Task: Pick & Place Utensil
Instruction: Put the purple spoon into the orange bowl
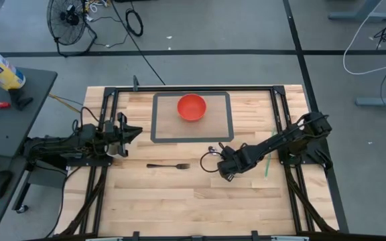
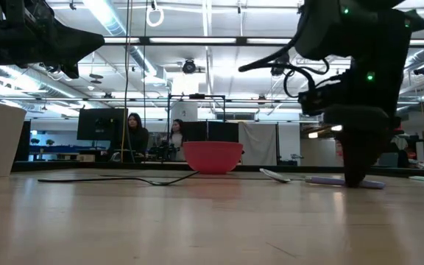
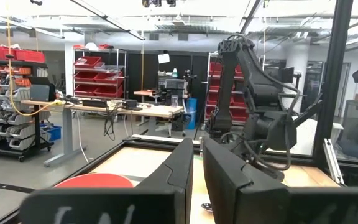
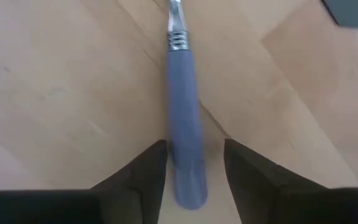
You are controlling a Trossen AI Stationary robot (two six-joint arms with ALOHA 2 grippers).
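Observation:
A spoon with a blue-purple handle [image 4: 184, 118] lies flat on the wooden table; the low view shows its metal bowl [image 2: 274, 174] and its handle [image 2: 322, 179]. My right gripper [image 4: 194, 149] [image 1: 228, 171] points down over the handle's free end. It is open, with one finger on each side of the handle and a gap showing on one side. A fork [image 1: 168, 165] lies left of it. A red bowl [image 1: 191, 107] stands on a grey-edged mat [image 1: 158, 117] at the far side. My left gripper [image 1: 137, 130] waits shut at the table's left, above the surface.
A thin green stick [image 1: 267, 166] lies on the table, right of my right gripper. Black frame rails [image 1: 279, 107] run along both sides of the table. Bare wood lies toward the near edge [image 1: 193, 207]. People sit in the room behind [image 2: 135, 132].

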